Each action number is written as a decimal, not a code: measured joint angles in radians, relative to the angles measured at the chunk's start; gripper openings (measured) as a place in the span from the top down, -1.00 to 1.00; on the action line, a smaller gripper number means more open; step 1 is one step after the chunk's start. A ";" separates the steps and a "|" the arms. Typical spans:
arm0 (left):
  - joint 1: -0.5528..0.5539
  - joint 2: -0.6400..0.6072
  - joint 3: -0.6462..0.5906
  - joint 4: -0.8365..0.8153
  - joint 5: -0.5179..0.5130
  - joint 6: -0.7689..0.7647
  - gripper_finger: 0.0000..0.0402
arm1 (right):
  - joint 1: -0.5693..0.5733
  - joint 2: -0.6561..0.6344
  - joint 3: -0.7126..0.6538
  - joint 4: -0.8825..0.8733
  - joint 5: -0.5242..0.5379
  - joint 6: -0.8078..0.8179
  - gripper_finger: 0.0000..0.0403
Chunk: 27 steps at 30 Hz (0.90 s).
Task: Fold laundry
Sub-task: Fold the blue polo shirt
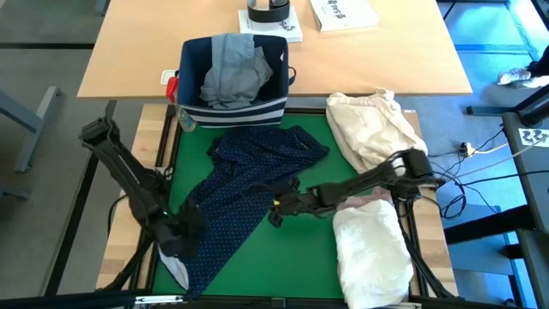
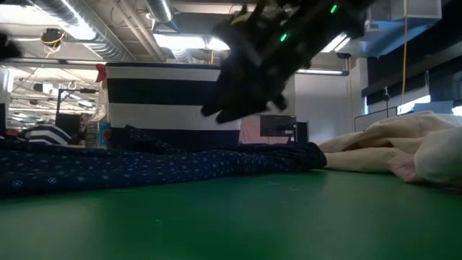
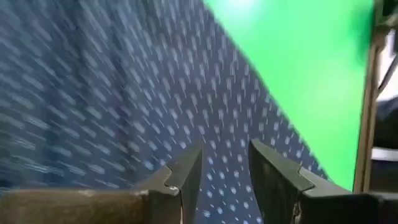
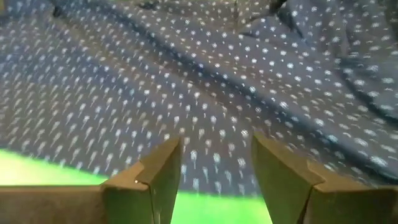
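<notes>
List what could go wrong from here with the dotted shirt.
1. The navy dotted shirt lies crumpled and slanted across the green mat; a fold started now would likely trap creases.
2. The left gripper stands open over the shirt's near corner, and the right gripper, also open, over its edge. Neither holds cloth, so a closing pinch may miss or catch only one layer.
3. The white shirt sits close beside the right arm and could get dragged along.
</notes>
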 joint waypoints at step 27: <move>0.122 0.270 -0.090 0.659 0.498 0.099 0.38 | 0.028 0.028 -0.005 -0.298 -0.162 -0.225 0.03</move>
